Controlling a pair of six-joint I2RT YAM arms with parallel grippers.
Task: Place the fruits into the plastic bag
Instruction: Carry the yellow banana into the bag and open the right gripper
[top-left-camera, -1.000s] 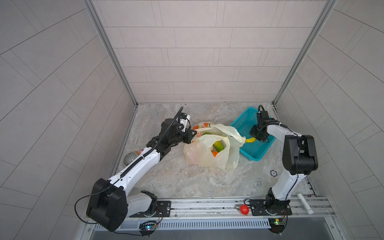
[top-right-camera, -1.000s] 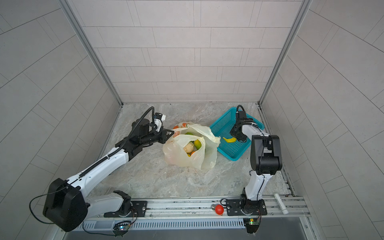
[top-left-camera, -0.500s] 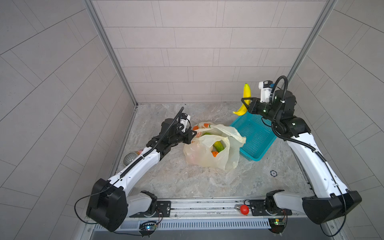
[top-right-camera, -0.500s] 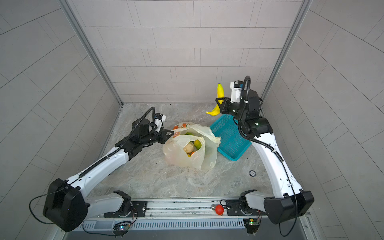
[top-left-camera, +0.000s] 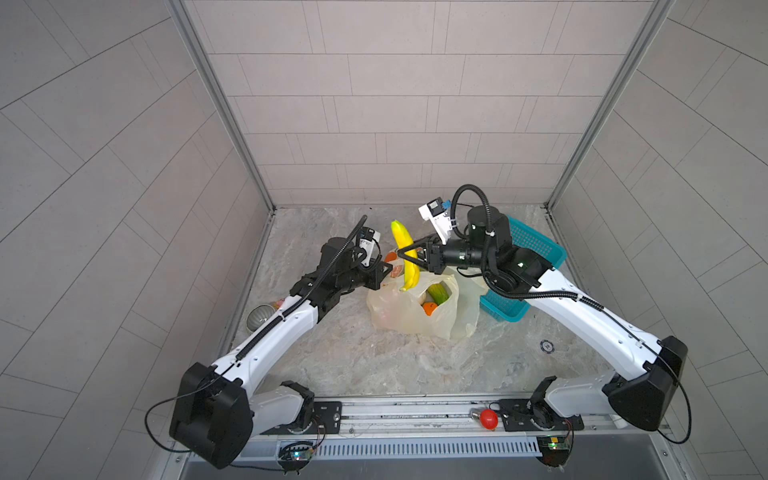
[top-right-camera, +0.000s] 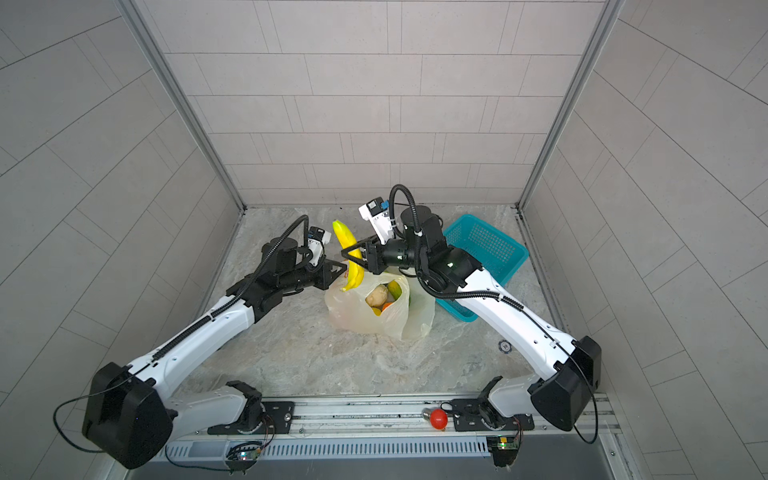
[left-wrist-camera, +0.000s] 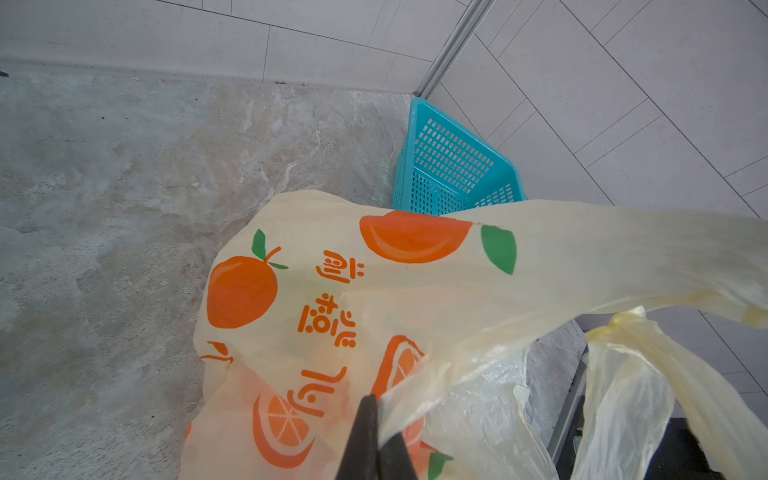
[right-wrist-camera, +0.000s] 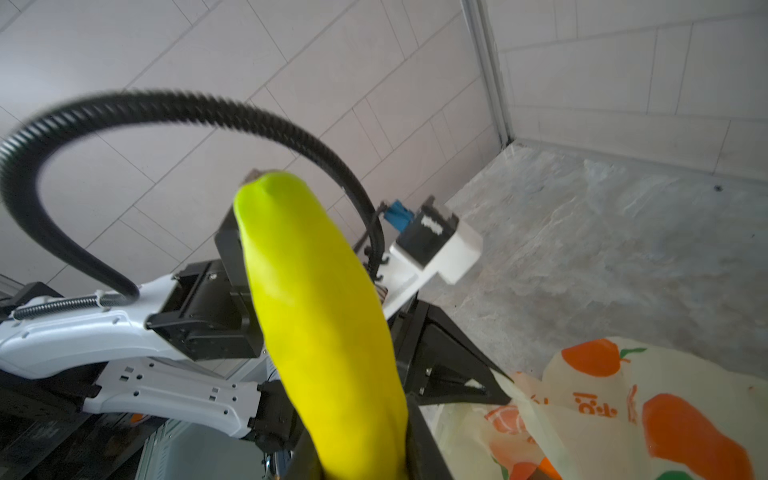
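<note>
Pincer on the left arm (top-left-camera: 384, 270) is closed on the rim of the plastic bag (top-left-camera: 409, 318), which stands on the desk (top-left-camera: 374, 357) with fruits (top-left-camera: 437, 293) inside. Right pincer (top-left-camera: 409, 261) clamps the banana (top-left-camera: 402, 241) near upright above the bag. Teal basket (top-left-camera: 536, 245) sits just beside the bag.

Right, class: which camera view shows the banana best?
Both top views: the whole banana shows, held by the right gripper over the plastic bag. The right wrist view crops it; the left wrist view misses it.

Orange characters (left-wrist-camera: 328, 320) on plastic bag (left-wrist-camera: 540, 249), turned sideways, not legible.
</note>
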